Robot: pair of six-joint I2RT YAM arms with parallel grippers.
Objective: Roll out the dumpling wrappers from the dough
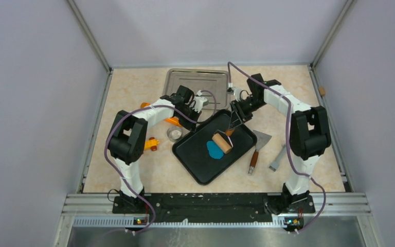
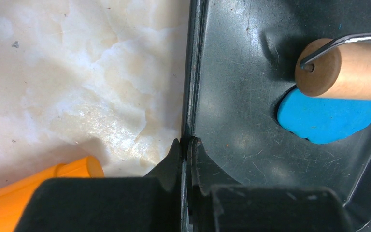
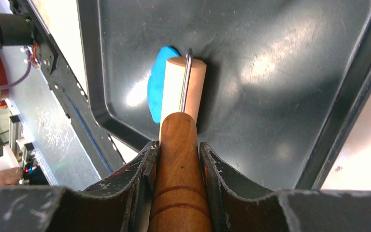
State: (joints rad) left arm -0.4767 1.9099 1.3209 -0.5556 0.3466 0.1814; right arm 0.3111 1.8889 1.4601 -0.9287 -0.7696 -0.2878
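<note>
The blue dough (image 1: 215,150) lies as a flattened oval on the black tray (image 1: 195,159). It also shows in the left wrist view (image 2: 326,118) and in the right wrist view (image 3: 157,82). My right gripper (image 3: 178,150) is shut on the brown wooden handle (image 3: 179,179) of a small roller. The roller's pale drum (image 1: 222,142) rests on the dough's far edge. My left gripper (image 2: 186,143) is shut on the tray's rim (image 2: 193,72) at its far left side. No round wrappers are in view.
A steel tray (image 1: 195,82) stands at the back. An orange tool (image 1: 171,121) lies under the left arm, with a small clear cup (image 1: 175,135) and an orange piece (image 1: 151,144) nearby. A scraper (image 1: 257,146) and a grey bar (image 1: 277,158) lie right of the black tray.
</note>
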